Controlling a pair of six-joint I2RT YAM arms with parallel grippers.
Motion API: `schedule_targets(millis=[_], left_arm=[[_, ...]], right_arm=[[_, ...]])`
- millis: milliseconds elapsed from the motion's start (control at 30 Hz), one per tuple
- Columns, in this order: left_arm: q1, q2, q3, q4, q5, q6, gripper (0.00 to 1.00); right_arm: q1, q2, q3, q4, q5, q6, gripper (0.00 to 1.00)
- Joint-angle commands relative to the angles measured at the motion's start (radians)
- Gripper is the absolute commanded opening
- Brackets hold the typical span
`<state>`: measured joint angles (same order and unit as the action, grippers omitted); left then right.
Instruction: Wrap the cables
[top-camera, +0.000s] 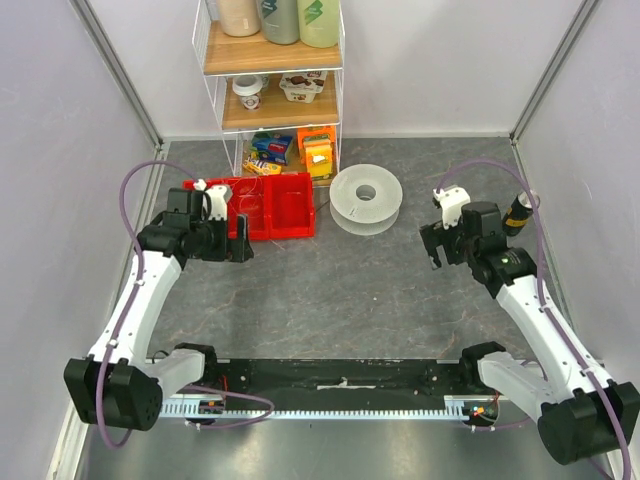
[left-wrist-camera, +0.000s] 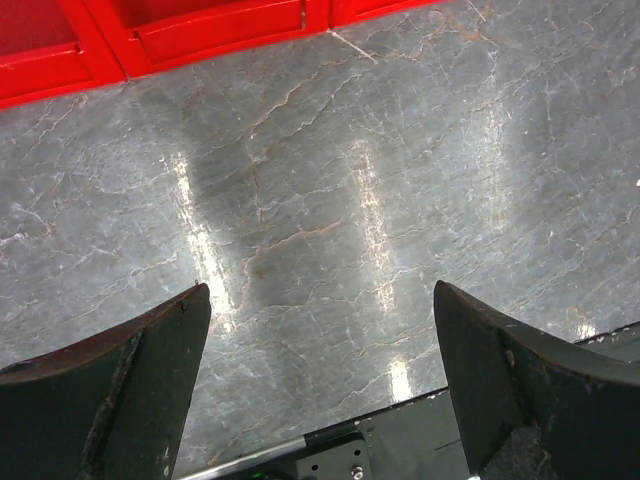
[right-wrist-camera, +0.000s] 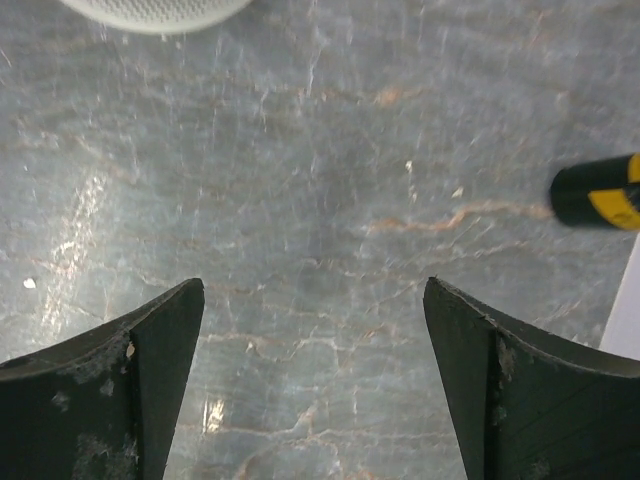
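Hangs left fingers (left-wrist-camera: 140, 390) spread wide above the grey surface (left-wrist-camera: 330, 200), just beside the red tray (top-camera: 300, 234). Hangs right fingers (right-wrist-camera: 120, 390) equally spread, near the white spool (top-camera: 390, 200). Finds the cables (top-camera: 247, 205) as a faint thin loop in the tray's middle compartment, hard to make out.

The table top (top-camera: 330, 300) is seen as a dark grey, stone-veined surface, smooth and glossy, with streaks of light reflected in it. The tray (top-camera: 268, 207) at the far left is made of bright red plastic with a slight sheen. The spool (top-camera: 366, 198) to its right is of translucent white plastic. The shelf boards (top-camera: 270, 55) at the far side show pale wood grain and are framed in thin white wire. The fingers (left-wrist-camera: 130, 400) of the left gripper (left-wrist-camera: 320, 292) and the fingers (right-wrist-camera: 110, 390) of the right gripper (right-wrist-camera: 315, 285) are matt black, scuffed and flecked with pale dust.
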<state>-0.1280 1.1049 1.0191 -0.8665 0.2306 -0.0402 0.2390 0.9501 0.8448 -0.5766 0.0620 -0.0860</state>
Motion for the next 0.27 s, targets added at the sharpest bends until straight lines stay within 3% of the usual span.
schedule_targets(millis=[0,233], left_arm=[[0.021,-0.062,-0.004,0.034,0.032,-0.049,0.97],[0.022,-0.062,0.021,0.044,0.013,-0.052,0.98]], right_arm=[[-0.003,-0.033,-0.013,0.023,0.010,0.029,0.98],[-0.003,-0.039,0.016,0.023,-0.011,0.032,0.98]])
